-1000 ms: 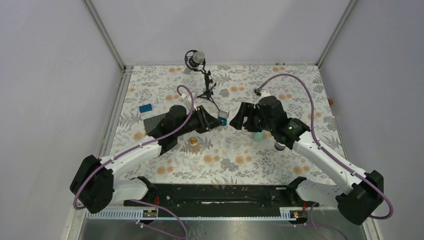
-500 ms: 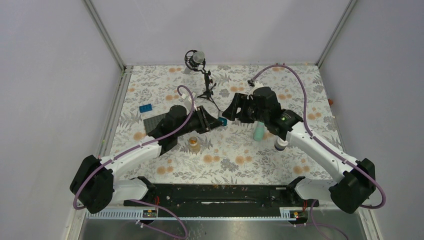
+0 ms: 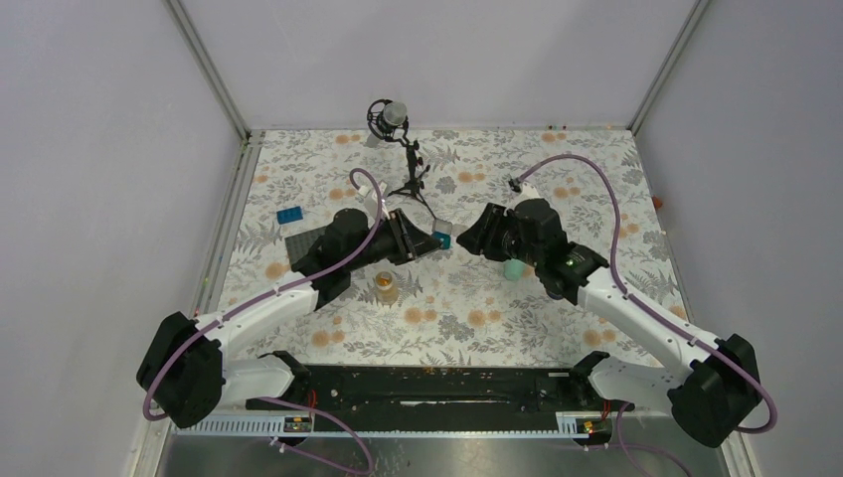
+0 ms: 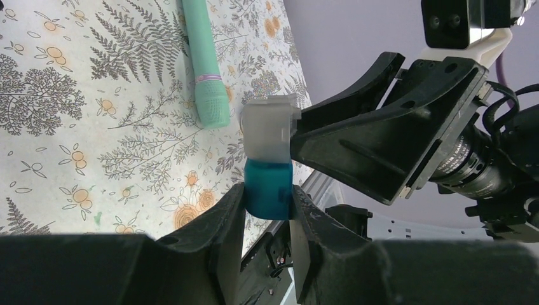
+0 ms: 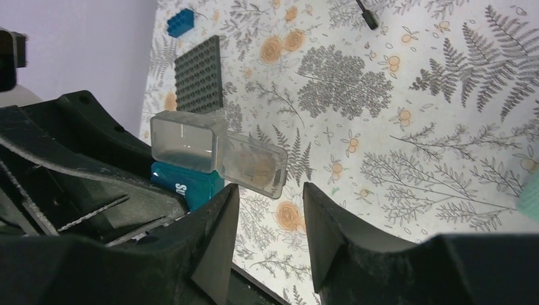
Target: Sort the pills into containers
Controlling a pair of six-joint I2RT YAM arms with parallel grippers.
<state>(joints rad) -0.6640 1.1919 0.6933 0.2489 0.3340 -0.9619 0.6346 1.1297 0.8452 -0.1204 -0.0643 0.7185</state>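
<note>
Box segment [image 4: 268, 181], teal, partly hidden by left claw [image 4: 267, 196].

Robot test cell, a lab-type setting rather than a home. Plain pale lilac-grey panel walls [image 3: 99, 149] close in three sides, joined by bare aluminium corner posts [image 3: 206, 70] slanting in from upper left and upper right. Two white-and-black jointed robot arms [image 3: 263, 303] are bolted to a black metal base rail [image 3: 437, 383] along the bottom edge, with purple cables [image 3: 580, 158] looped over them. A flower-and-fern printed tablecloth [image 3: 467, 288] covers the work surface. A small shock-mounted microphone on a black tripod [image 3: 395, 114] stands at upper centre.
</note>
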